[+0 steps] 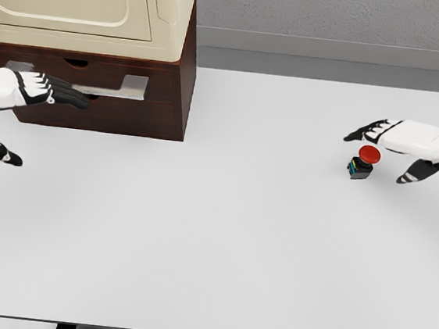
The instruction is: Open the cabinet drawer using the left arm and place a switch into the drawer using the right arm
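Broadly, I work over a wide, flat white tabletop (220, 235) with a smooth matte face; a grey wall (337, 16) closes the room behind it, and I see no clutter between my two hands. At the table's far left corner stands a dark brown wooden cabinet (182, 90), a low rigid box that carries a large cream-coloured appliance-like housing (103, 3) on its top. I judge this stack heavy enough to stay put while a drawer is pulled. Its upper drawer front (57, 69) is shut and bears a flat silver metal handle bar (125, 88); that bar is the place to take hold, since it is stiff and stands proud of the wood. My left hand (50, 90) has its black fingertips reaching onto the middle of that bar; I cannot tell whether they have closed around it. Well apart, near the right edge, sits a small switch with a red round button cap on a black box base (362, 163). I judge it light, hard and easy to tip, so the grasp should pinch the square base from the sides, not the domed cap. My right hand (398, 148) hovers just beside and above it, fingers spread and holding nothing.
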Robot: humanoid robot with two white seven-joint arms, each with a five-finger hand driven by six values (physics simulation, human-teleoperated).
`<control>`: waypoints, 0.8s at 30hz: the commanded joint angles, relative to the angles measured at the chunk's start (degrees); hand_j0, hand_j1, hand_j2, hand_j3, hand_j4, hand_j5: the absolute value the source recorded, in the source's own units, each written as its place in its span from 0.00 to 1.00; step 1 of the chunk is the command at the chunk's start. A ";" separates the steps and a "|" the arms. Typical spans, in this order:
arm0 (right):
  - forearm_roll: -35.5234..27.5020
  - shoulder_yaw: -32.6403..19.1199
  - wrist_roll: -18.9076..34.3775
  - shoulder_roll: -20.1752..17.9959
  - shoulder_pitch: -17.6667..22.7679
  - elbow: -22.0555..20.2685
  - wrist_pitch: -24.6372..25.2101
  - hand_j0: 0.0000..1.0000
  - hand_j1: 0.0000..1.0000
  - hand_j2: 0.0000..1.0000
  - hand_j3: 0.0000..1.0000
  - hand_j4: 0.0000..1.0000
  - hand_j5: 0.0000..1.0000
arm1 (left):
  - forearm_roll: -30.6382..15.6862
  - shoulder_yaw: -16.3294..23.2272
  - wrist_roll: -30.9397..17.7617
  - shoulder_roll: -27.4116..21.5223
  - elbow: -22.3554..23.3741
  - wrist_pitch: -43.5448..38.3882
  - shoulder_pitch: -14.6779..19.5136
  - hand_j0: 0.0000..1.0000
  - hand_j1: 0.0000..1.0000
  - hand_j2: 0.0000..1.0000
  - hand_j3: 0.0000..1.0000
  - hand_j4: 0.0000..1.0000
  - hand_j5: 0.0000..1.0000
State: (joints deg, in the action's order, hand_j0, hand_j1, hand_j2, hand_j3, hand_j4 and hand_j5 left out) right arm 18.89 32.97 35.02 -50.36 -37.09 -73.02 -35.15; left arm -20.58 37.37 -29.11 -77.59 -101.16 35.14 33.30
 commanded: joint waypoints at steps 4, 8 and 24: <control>-0.26 0.16 -0.02 0.70 -0.79 2.44 0.15 1.00 1.00 1.00 1.00 1.00 1.00 | -10.79 2.00 -5.89 10.79 0.00 -14.39 4.67 1.00 1.00 1.00 1.00 1.00 1.00; 0.27 0.60 -0.02 1.49 -1.23 2.53 0.15 1.00 1.00 1.00 1.00 1.00 1.00 | -13.70 2.44 -5.89 12.37 0.08 -17.03 4.32 1.00 1.00 1.00 1.00 1.00 1.00; 2.99 1.39 -0.02 3.51 -2.20 4.64 0.15 1.00 1.00 1.00 1.00 1.00 1.00 | -13.79 3.85 -5.89 7.71 0.08 -33.12 11.35 1.00 1.00 1.00 1.00 1.00 1.00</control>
State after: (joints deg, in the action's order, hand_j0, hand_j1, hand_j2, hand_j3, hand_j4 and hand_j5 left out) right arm 21.69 34.31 35.02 -46.91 -39.29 -68.56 -35.15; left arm -34.16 41.24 -35.01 -69.11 -101.06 2.38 44.65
